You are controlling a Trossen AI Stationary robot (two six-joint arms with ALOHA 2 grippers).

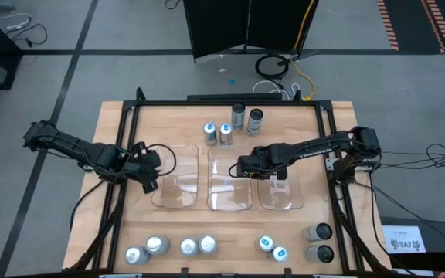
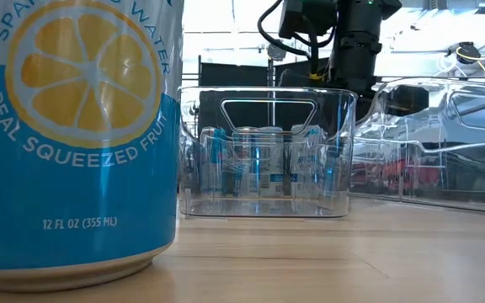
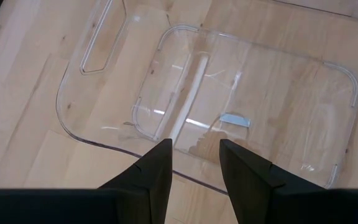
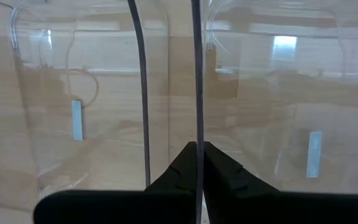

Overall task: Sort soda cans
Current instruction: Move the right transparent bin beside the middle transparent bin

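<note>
Right tool (image 1: pixel 243 167), fingers pressed together on the right bin's rim, is at that bin's left side while the left tool (image 1: pixel 150 184), parted, is waiting beside the left bin (image 1: pixel 178 179); soda cans (image 1: pixel 207 245) are standing unsorted along the worktop (image 1: pixel 130 232) edges, so a first pickup is probably next.

Left pincer (image 3: pixel 194 171) agape; right pincer (image 4: pixel 197 163) closed

Three clear bins (image 1: pixel 178 202) on wooden table (image 1: pixel 230 228), seemingly empty.
</note>
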